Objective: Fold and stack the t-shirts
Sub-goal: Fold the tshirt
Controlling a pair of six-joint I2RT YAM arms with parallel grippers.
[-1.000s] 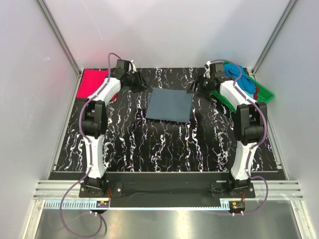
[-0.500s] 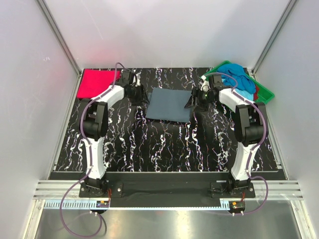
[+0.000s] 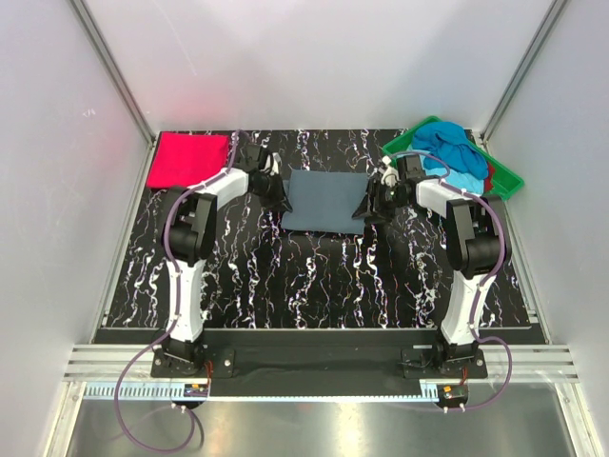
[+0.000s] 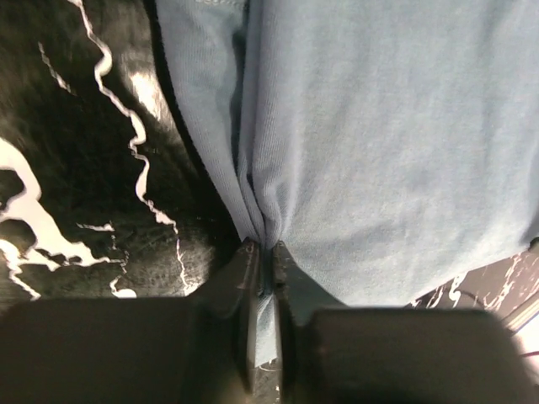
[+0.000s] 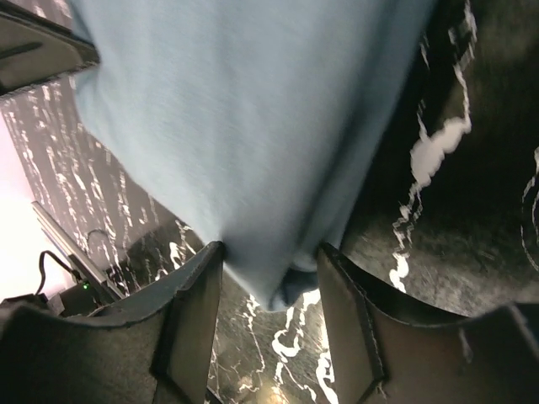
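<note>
1. Folded flat on the far half of the black marbled table [image 3: 314, 276]: slate grey-blue t-shirt [image 3: 324, 199], between the two arms.
2. At its left edge, the left gripper [image 4: 263, 248] has its fingers pressed together, pinching a ridge of the cloth.
3. At its right edge, the right gripper [image 5: 269, 252] has its fingers spread, with the shirt's corner lying between them.
4. Far left corner: folded red-pink t-shirt [image 3: 188, 159], apart from both grippers.
5. Far right: turquoise t-shirt [image 3: 447, 148] heaped in the green tray [image 3: 504, 176].

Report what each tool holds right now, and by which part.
The left tool pinches a fold at the left edge of the grey-blue t-shirt. The right tool holds nothing: its jaws stand open around the shirt's right edge.
</note>
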